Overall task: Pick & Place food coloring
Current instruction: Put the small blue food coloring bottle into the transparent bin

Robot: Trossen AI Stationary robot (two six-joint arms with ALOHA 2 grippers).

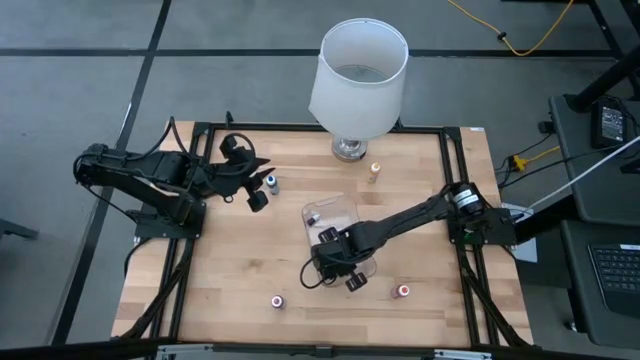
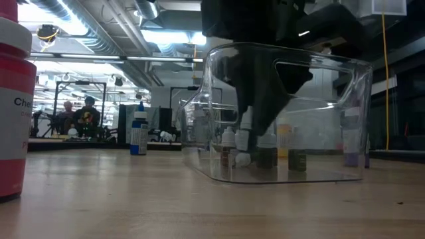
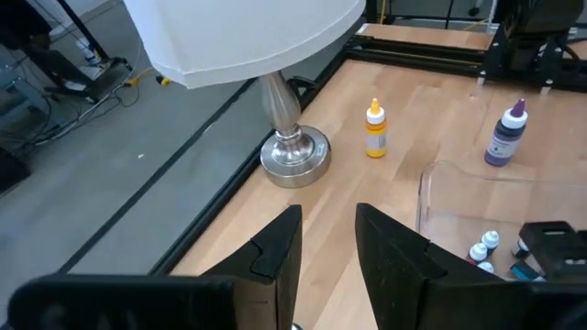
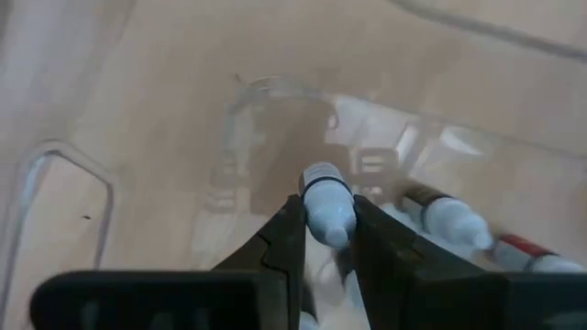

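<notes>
My right gripper (image 1: 338,258) reaches down into the clear plastic tray (image 1: 345,210) and is shut on a small white-capped food coloring bottle (image 4: 327,206). Other small bottles stand or lie in the tray (image 4: 449,220) (image 2: 295,159). Loose bottles stand on the table: a blue one (image 1: 271,182) beside my left gripper, a yellow one (image 1: 374,172) by the lamp, and two near the front (image 1: 277,300) (image 1: 403,291). My left gripper (image 1: 250,185) is open and empty at the table's left; it also shows in the left wrist view (image 3: 328,247). My right gripper pinches the small bottle between its two fingers, on the bottle's two sides (image 4: 330,229) just behind the white end. The fingers come from above, slanting down into the tray. Whether the bottle's end touches the tray floor, I cannot tell.
A large white lamp (image 1: 358,75) stands at the table's far edge, its metal base (image 3: 295,151) on the wood. A purple bottle (image 3: 507,136) stands beyond the tray. In the low view a red bottle (image 2: 13,99) stands close at the left. People sit in the room behind (image 2: 80,116).
</notes>
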